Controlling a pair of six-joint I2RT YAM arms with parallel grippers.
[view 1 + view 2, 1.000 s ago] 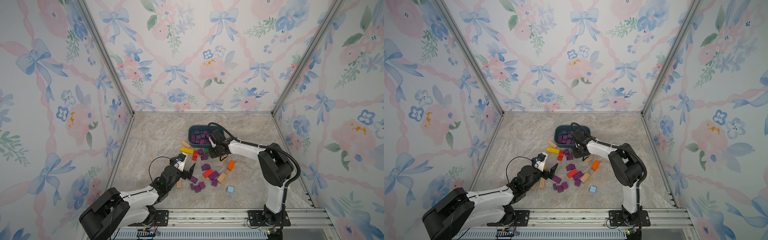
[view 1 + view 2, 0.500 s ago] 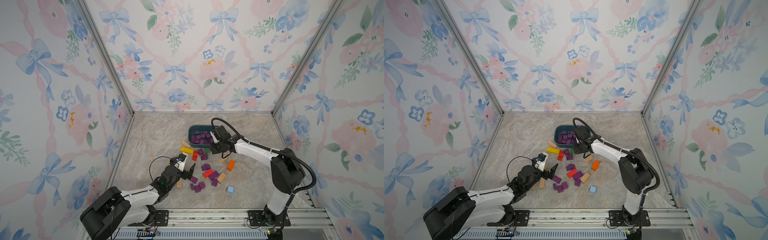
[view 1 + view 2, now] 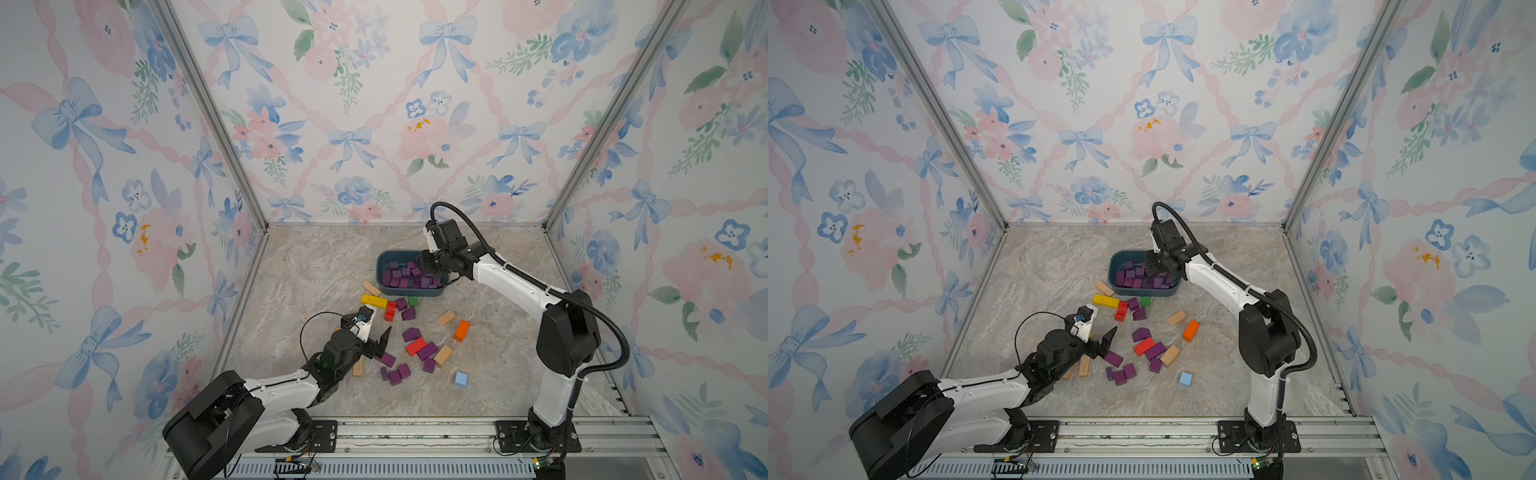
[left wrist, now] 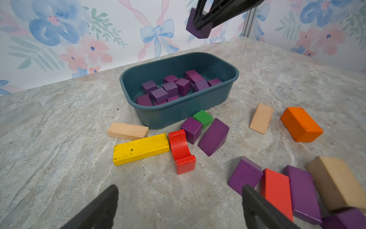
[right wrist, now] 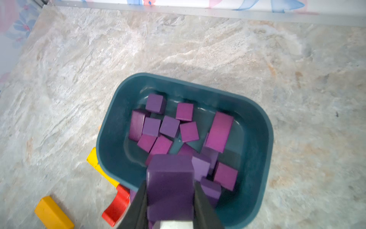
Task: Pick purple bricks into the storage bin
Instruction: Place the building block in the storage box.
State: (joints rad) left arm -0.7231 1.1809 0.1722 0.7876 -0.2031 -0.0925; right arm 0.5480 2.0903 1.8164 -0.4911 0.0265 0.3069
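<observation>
Half done, roughly. Pinches one brick [image 5: 170, 172] in right tool [image 5: 170, 188] over far bin [image 4: 178, 113], set for a clean drop. Holds left tool [image 4: 179, 188] wide by loose bricks [image 4: 213, 136] on near counter [image 4: 59, 138], ready to pick.

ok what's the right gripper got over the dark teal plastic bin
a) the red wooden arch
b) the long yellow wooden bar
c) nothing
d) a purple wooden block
d: the right gripper is shut on a purple wooden block, held above the dark teal plastic bin.
</observation>
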